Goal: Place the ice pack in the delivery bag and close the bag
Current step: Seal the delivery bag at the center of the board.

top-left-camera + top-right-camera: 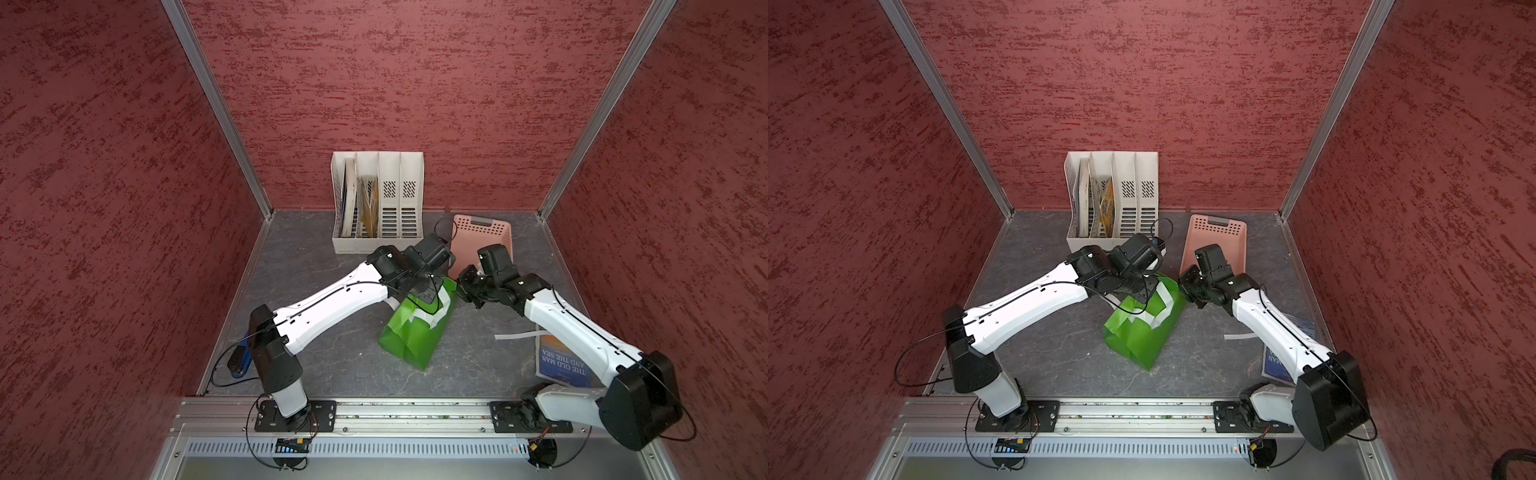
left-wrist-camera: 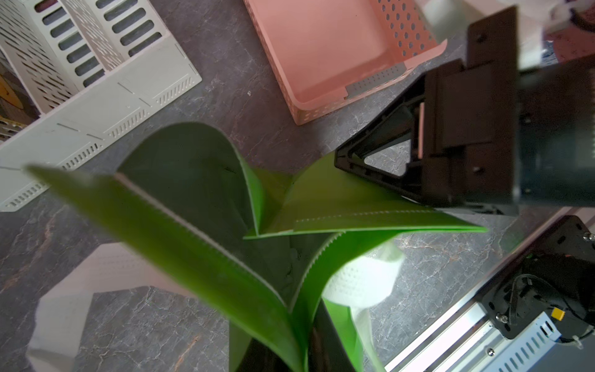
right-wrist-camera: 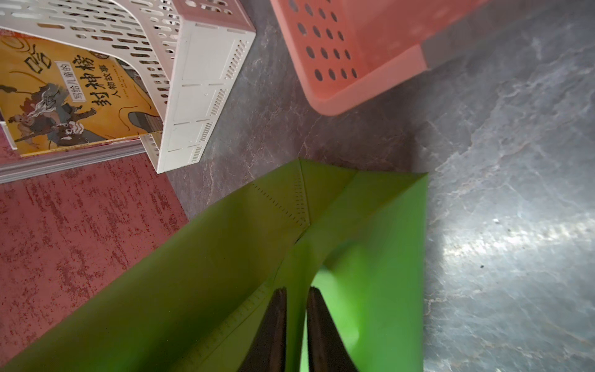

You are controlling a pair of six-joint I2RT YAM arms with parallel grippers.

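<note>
We look down on a dark, stone-patterned counter (image 1: 332, 374) walled in red, with two white and black robot arms reaching in from the front edge. The delivery bag (image 1: 409, 336) (image 1: 1142, 332), bright green, sits in the middle of the counter in both top views. Its bottom points toward the front and its mouth is lifted toward the back, between the two arms. Its white strap handles (image 1: 434, 318) lie folded across its upper side.

The left hand (image 1: 427, 294) is nearly closed, pinching one side of the bag's rim. In the left wrist view the green fabric runs straight down into its grip, and the mouth gapes a little, dark inside. The right hand (image 3: 294, 294) meets the opposite side of the rim. Its two black fingers (image 3: 275, 322) stand slightly apart with a fold of green fabric between them; we cannot tell whether they press on it.

Just behind the right hand is a pink basket (image 1: 484, 235) with punched holes, a strip of bare counter between it and the bag. A pale file organiser (image 1: 390, 199) stands against the back wall, holding a yellow picture book (image 3: 70, 96). At the front right a blue book (image 1: 561, 368), titled "The Old Man and the Sea", lies partly under the right arm, with a white strip (image 1: 515, 334) beside it. A blue and black object (image 1: 240, 362) lies at the left edge.
</note>
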